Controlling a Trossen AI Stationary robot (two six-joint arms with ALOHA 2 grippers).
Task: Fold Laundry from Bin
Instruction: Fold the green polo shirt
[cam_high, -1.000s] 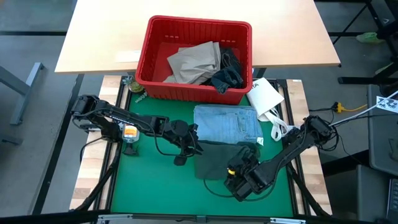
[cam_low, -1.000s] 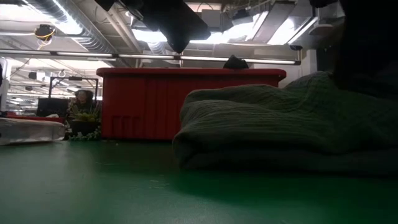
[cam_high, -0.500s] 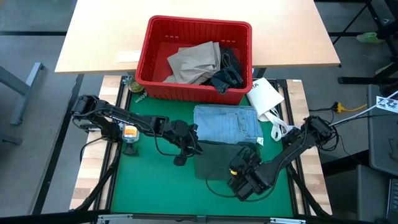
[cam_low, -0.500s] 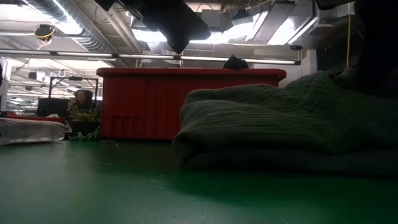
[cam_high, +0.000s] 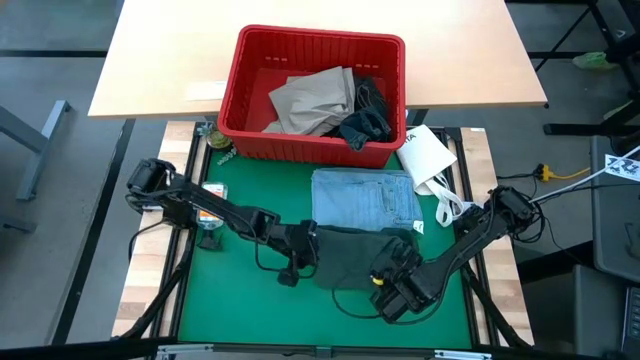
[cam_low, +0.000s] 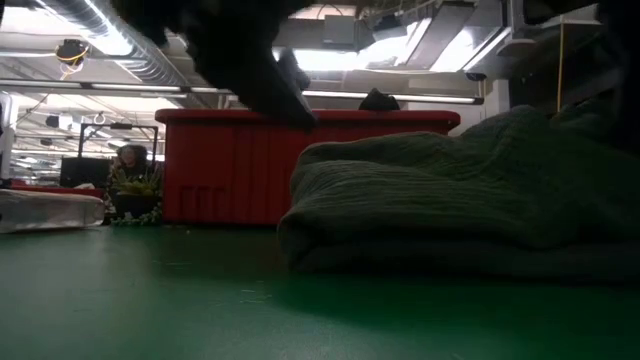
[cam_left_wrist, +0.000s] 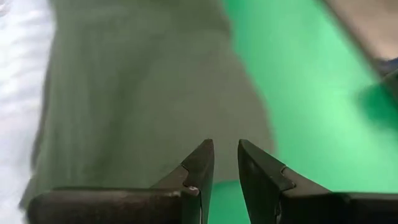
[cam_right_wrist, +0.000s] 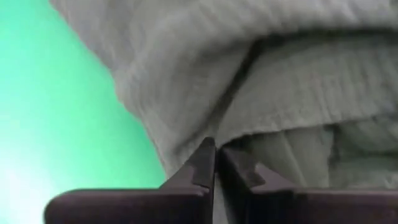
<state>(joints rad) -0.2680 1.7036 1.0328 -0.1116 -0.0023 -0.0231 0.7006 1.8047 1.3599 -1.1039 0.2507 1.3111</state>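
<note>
Green garment: folded, dark green sweater (cam_high: 352, 255) lies flat on the green mat (cam_high: 235, 290) at the near middle of the desk; in the low view it shows as a thick ribbed roll (cam_low: 450, 200).
Blue garment: light blue folded piece (cam_high: 365, 198) lies on the mat just behind the green one, its near edge touching it, between it and the bin.
Bin: red basket (cam_high: 312, 140) stands on the far side, partly on the tan desk (cam_high: 160, 60); its wall fills the middle of the low view (cam_low: 230, 165).
Bin contents: tan trousers (cam_high: 312, 100) and dark blue jeans (cam_high: 365, 115) lie crumpled inside, jeans toward the right wall.
Right pincer: (cam_high: 378, 283) at the near right edge of the green garment; the wrist view shows the fingers (cam_right_wrist: 200, 167) nearly together at the rim of a fabric fold (cam_right_wrist: 280, 93); whether cloth is pinched between them cannot be told.
Left pincer: (cam_high: 305, 245) low at the left edge of the green garment; wrist view shows the tips (cam_left_wrist: 225, 163) a narrow gap apart, nothing between them, over the cloth (cam_left_wrist: 143, 87).
Other: white packet (cam_high: 425, 155) lies right of the bin.
</note>
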